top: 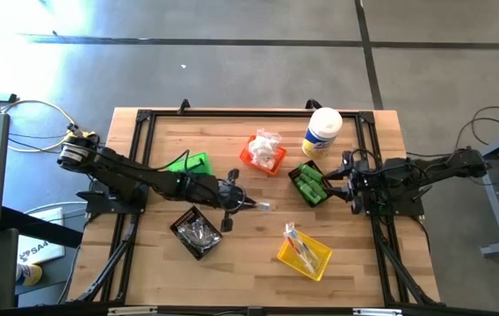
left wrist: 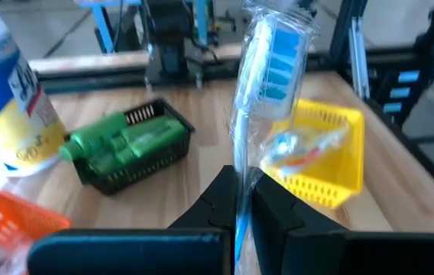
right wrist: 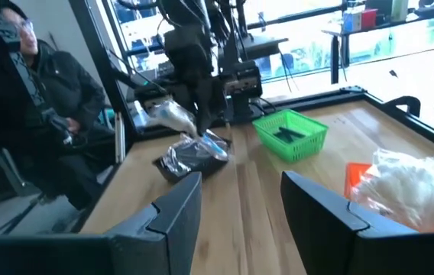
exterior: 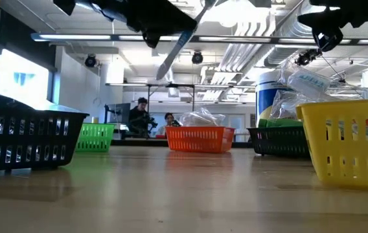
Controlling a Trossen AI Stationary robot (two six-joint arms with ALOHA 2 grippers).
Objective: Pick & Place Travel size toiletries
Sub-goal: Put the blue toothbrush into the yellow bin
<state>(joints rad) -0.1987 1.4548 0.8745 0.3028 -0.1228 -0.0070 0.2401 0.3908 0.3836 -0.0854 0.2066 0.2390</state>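
Right now the left gripper (top: 254, 204) hangs over the middle of the table (top: 144, 263), its fingers clamped on a clear-wrapped toothbrush (left wrist: 257, 99). The left wrist view shows it best: a thin stick in crinkly clear plastic with a blue and white head, standing up out of the closed fingers (left wrist: 278, 218). From above, that same item is only a small pale sliver (top: 262, 205) at the gripper tip, between the black bin (top: 196, 233) and the yellow bin (top: 305, 253). The low view shows it as a slanted strip (exterior: 176, 50) held well above the tabletop.

The left wrist view also makes out green bottles (left wrist: 121, 142) lying packed in a dark bin (left wrist: 137, 162), and a wrapped item (left wrist: 305, 149) in the yellow bin (left wrist: 339, 172), beside the yellow-labelled canister (left wrist: 7, 107).

The right gripper (top: 348, 183) waits near the table's right edge, just beside the bin of green bottles (top: 311, 185), with its fingers (right wrist: 175, 210) spread apart and nothing between them. Its wrist view shows the green bin (right wrist: 289, 134) holding thin dark pieces (right wrist: 286, 134), white packets (right wrist: 412, 187) in the orange bin (right wrist: 354, 177), and a seated person (right wrist: 37, 114) beyond the table.
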